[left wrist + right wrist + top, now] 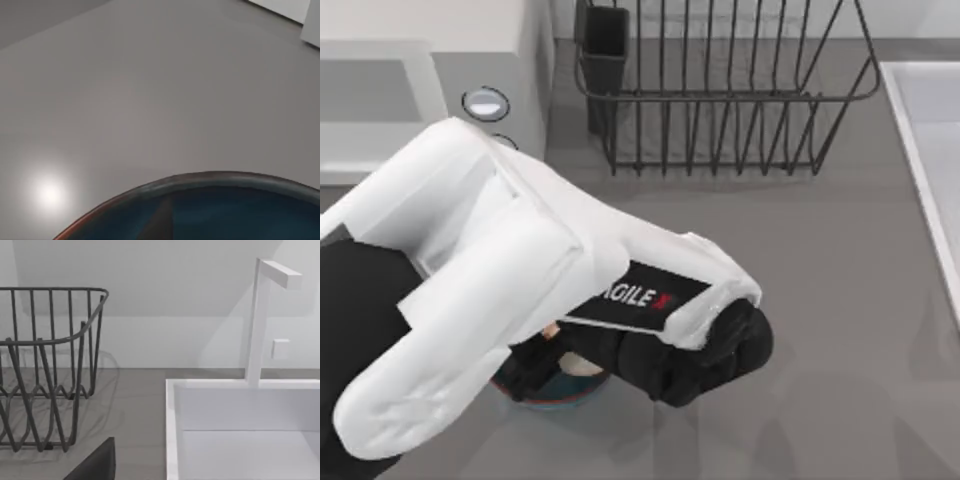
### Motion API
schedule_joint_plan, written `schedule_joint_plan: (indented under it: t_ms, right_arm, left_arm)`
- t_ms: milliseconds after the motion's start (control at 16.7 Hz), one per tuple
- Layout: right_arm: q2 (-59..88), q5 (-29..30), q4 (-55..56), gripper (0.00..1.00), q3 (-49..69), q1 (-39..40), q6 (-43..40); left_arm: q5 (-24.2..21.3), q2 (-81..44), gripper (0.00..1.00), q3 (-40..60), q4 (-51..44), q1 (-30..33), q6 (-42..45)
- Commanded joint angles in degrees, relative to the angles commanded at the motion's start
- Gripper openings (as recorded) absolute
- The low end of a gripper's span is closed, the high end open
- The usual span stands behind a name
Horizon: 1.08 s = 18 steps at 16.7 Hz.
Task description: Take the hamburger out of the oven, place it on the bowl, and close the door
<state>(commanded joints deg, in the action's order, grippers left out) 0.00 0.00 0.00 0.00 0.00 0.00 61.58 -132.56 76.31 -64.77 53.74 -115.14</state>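
Left arm leans low over the bowl [552,396], gripper [545,365] above the hamburger [582,366] inside; I cannot tell whether its fingers grasp it.

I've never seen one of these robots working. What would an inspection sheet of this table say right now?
Surface: grey table, no spills seen.
Job's things: blue bowl under the left arm, a pale lump inside it, likely the hamburger; white oven at the table's back left; its door hidden.
Clutter: dark wire rack at the back.
Claws: left claw low over the bowl.
Cables: nothing seen.
Surroundings: white sink with faucet at the right.
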Motion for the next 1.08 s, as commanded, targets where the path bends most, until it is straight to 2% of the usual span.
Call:
schedule_joint_plan:
  t_ms: [180,960,1080]
  right_arm:
    - [0.0,0.0,0.0,1.00,0.0,0.0,0.0]
    - [0.0,0.0,0.0,1.00,0.0,0.0,0.0]
    - [0.0,0.0,0.0,1.00,0.0,0.0,0.0]
  left_arm:
    - [0.0,0.0,0.00,0.0,0.0,0.0,0.0]
    - [0.0,0.0,0.98,0.0,0.0,0.0,0.0]
    - [0.0,0.0,1.00,0.0,0.0,0.0,0.0]
